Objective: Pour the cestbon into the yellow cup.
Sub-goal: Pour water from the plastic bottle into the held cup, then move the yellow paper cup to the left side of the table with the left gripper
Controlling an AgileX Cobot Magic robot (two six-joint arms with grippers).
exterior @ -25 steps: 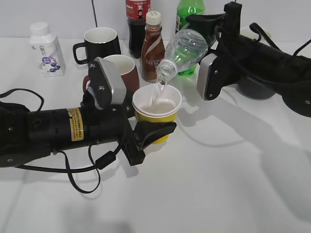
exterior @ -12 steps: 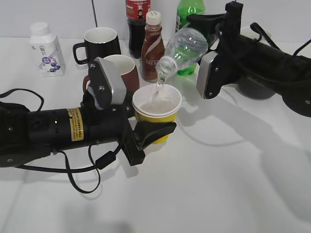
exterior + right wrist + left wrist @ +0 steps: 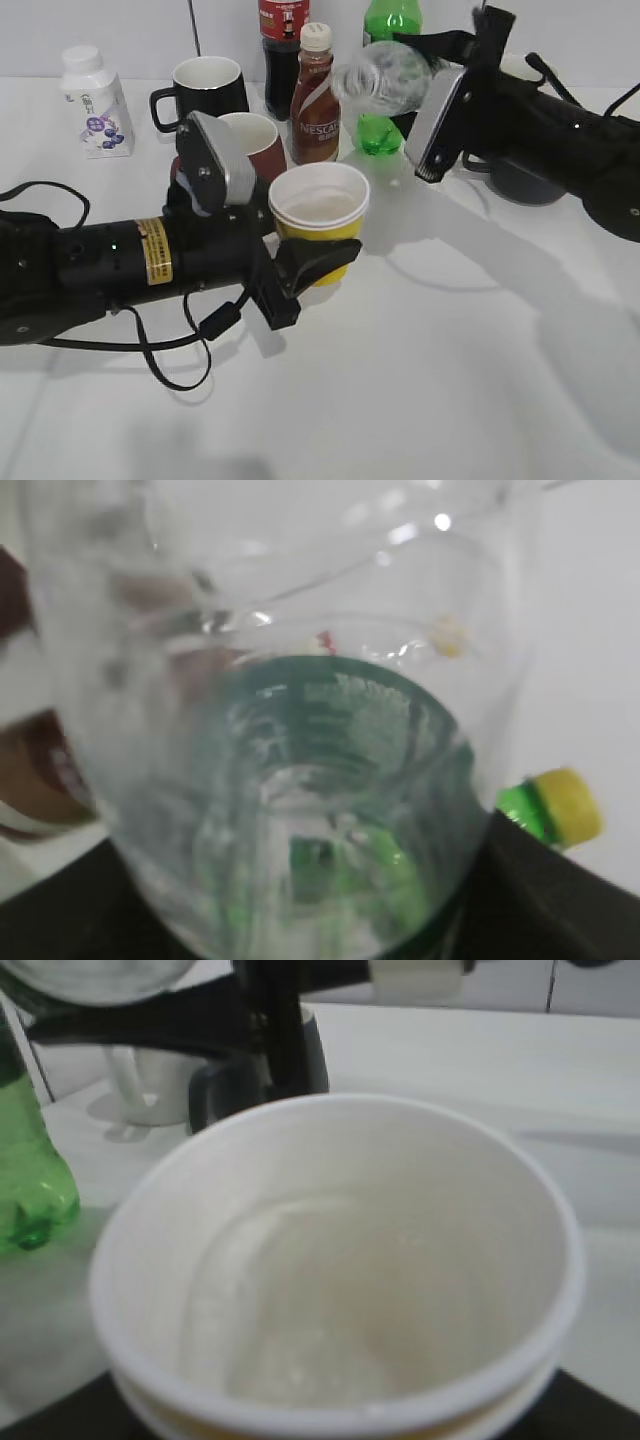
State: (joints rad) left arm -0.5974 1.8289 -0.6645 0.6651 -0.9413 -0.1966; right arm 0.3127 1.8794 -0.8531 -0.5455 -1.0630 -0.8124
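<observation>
The yellow cup (image 3: pixel 318 215), white inside and holding some water, sits in my left gripper (image 3: pixel 305 262), whose black fingers are shut around its lower wall. In the left wrist view the cup (image 3: pixel 340 1260) fills the frame. My right gripper (image 3: pixel 425 75) is shut on the cestbon (image 3: pixel 385 75), a clear bottle held about level, up and to the right of the cup, its mouth pointing left. No stream falls. In the right wrist view the cestbon (image 3: pixel 300 730) blocks nearly everything.
Behind the cup stand a reddish-brown mug (image 3: pixel 252 140), a black mug (image 3: pixel 205 90), a brown Nescafe bottle (image 3: pixel 315 95), a dark cola bottle (image 3: pixel 283 40), a green bottle (image 3: pixel 385 60) and a white milk bottle (image 3: pixel 95 100). A grey mug (image 3: pixel 525 180) lies under the right arm.
The right gripper tipped the cestbon back from a downward pour to about level; the stream stopped. The left gripper raised the cup slightly.
</observation>
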